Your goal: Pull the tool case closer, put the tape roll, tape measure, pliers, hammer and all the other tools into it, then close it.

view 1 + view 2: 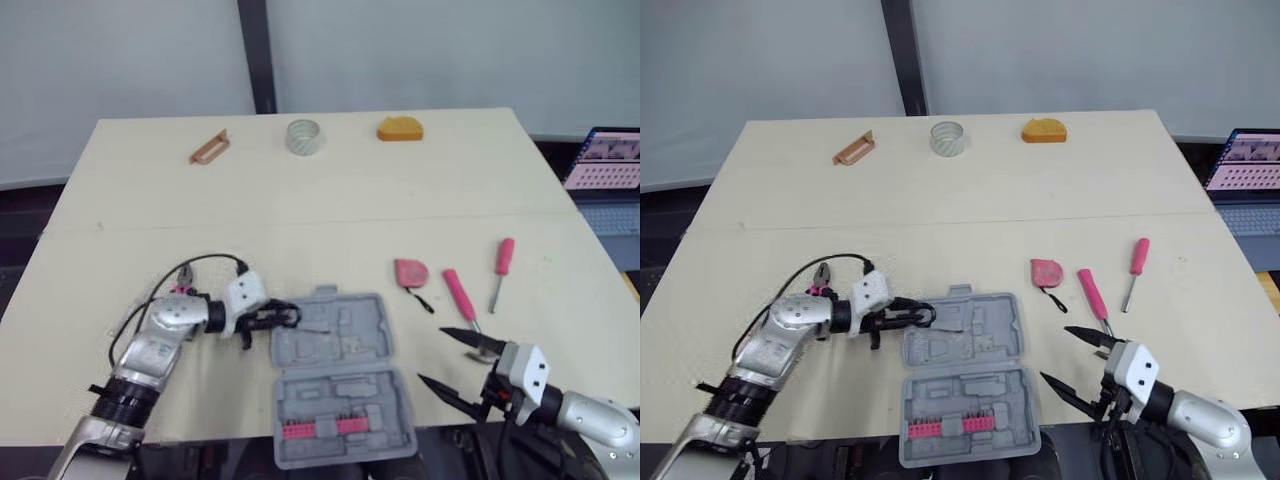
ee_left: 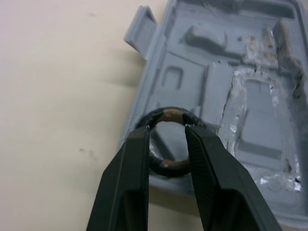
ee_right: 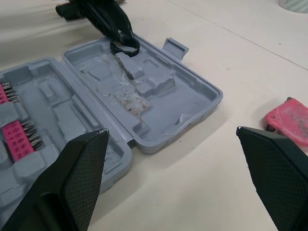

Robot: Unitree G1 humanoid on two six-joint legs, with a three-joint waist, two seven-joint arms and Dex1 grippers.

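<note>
The left gripper is clamped on a black tape roll, one finger on each side of the ring, holding it at the left rim of the tool case's far half. The right gripper hangs with its fingers spread wide and empty over the table's near right edge, just right of the case. The table is pale cream board. A pink tape measure, a pink-handled hammer and a pink-handled screwdriver lie right of the case. At the far edge lie a brown piece, a clear tape roll and an orange block. Behind is a pale grey wall with a dark post, and a laptop stands to the right. The case is grey moulded plastic, open flat, with a pink bit strip in its near half.
</note>
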